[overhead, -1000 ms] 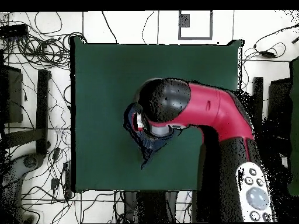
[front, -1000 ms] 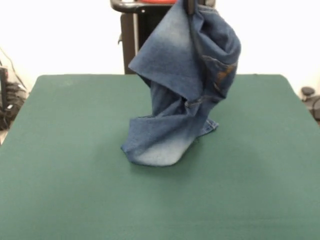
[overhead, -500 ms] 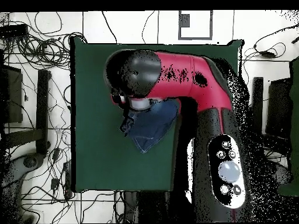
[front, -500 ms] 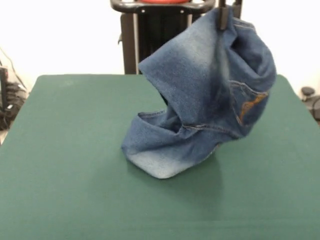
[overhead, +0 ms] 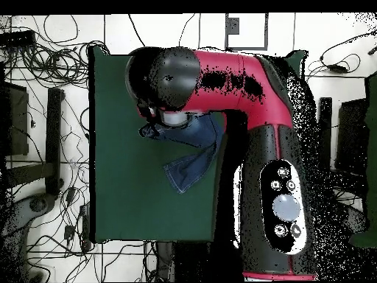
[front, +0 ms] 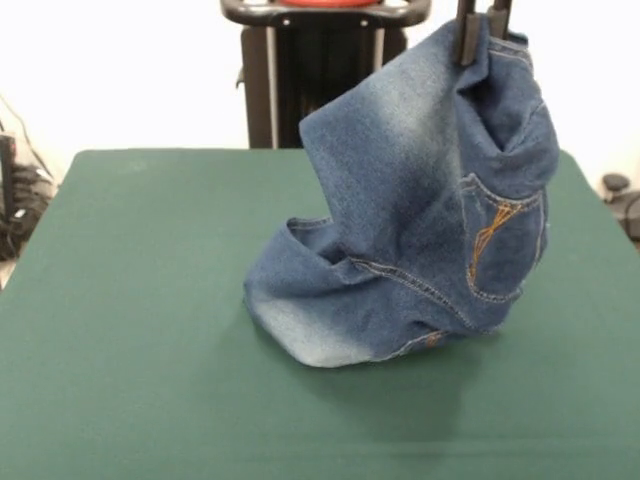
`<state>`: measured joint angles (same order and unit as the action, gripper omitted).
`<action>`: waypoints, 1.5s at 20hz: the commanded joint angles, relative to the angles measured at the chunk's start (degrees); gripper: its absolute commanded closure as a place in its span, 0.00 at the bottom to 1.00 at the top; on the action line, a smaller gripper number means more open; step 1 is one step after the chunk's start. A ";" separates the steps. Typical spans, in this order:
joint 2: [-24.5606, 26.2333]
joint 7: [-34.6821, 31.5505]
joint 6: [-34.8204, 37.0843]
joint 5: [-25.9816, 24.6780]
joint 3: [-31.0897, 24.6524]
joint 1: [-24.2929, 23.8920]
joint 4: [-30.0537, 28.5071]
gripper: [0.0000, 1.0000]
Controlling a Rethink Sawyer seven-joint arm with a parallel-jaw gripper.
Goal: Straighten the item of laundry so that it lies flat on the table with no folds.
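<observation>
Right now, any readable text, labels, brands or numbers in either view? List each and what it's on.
None readable.
The jeans: only orange embroidered curves on the back pocket, no letters.
The arm: round buttons, any markings too small to read.
The table: plain green cloth.
The gripper, shut on the jeans: no label visible.
</observation>
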<state>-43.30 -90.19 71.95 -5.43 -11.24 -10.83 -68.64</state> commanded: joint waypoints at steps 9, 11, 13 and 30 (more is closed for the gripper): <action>-5.10 -6.10 -7.20 1.40 -0.05 1.15 -12.47 0.00; -5.46 -6.76 -7.07 1.60 -0.02 1.41 -12.68 0.00; -5.38 -6.89 -4.98 1.50 0.03 1.58 -12.14 0.00; -6.59 -7.96 -11.02 1.13 0.34 1.28 -15.95 0.00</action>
<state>-52.04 -90.19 67.51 -4.93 -10.52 -10.87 -73.50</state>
